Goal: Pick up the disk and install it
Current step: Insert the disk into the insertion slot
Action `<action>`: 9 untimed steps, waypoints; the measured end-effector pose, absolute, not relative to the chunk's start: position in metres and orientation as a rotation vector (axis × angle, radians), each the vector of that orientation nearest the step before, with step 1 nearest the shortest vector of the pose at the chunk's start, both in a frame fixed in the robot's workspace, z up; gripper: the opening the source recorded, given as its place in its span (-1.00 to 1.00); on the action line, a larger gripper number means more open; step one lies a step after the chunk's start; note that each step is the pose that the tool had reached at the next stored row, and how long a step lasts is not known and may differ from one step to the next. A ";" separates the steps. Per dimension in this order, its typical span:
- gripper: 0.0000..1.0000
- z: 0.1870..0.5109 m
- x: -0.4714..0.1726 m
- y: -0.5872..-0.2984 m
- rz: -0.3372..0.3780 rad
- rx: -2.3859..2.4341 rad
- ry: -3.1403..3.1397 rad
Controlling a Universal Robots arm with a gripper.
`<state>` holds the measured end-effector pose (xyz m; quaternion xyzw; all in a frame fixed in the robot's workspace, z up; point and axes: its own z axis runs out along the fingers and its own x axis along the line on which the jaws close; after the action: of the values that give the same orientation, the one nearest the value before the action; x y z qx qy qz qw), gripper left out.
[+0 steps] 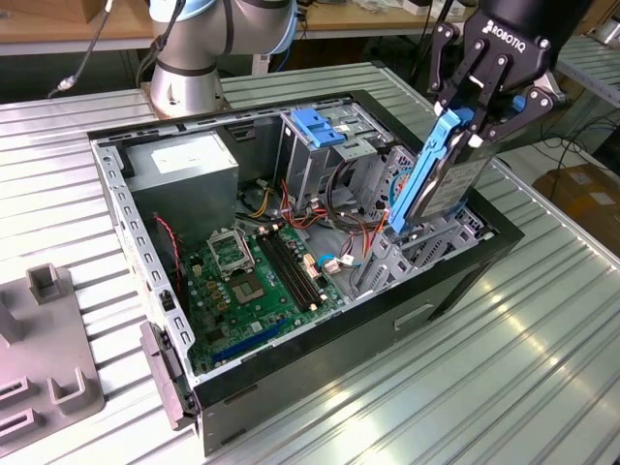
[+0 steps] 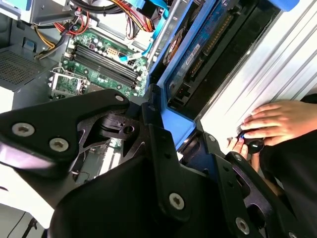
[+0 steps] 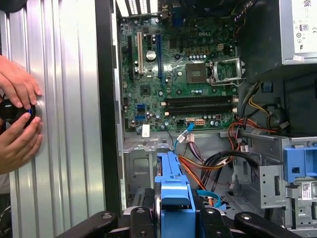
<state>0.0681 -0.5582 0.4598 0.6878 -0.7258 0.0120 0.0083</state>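
My gripper (image 1: 477, 118) is shut on the disk (image 1: 448, 184), a grey drive in a bright blue carrier. I hold it by its upper end, tilted steeply. Its lower end reaches down into the metal drive bay (image 1: 431, 254) at the exterior view's right end of the open computer case (image 1: 465, 281). In the second wrist view the disk (image 2: 195, 47) shows its blue circuit side between my black fingers (image 2: 154, 130). In the first wrist view the blue carrier edge (image 3: 173, 186) runs away from the gripper (image 3: 174, 219) toward the case floor.
Inside the case lie the green motherboard (image 1: 254, 276), the grey power-supply box (image 1: 184, 167), a tall cage with a blue bracket (image 1: 316, 126) and red, orange and black cables (image 3: 218, 161). A person's hands (image 3: 17, 111) rest on a black knob on the ribbed table (image 1: 542, 349). A grey fixture (image 1: 44, 358) sits at the exterior view's left.
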 end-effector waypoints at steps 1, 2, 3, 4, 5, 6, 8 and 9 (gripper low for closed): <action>-0.26 0.458 0.068 -0.559 0.037 2.149 -2.268; -0.26 0.457 0.068 -0.559 0.037 2.150 -2.268; -0.26 0.456 0.068 -0.559 0.037 2.150 -2.268; -0.26 0.455 0.068 -0.560 0.037 2.150 -2.268; -0.26 0.453 0.068 -0.561 0.037 2.150 -2.268; -0.26 0.453 0.068 -0.561 0.038 2.150 -2.268; -0.26 0.451 0.068 -0.562 0.037 2.150 -2.268; -0.26 0.451 0.068 -0.563 0.037 2.150 -2.268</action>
<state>0.0682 -0.5627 0.4507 0.6878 -0.7257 0.0120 0.0083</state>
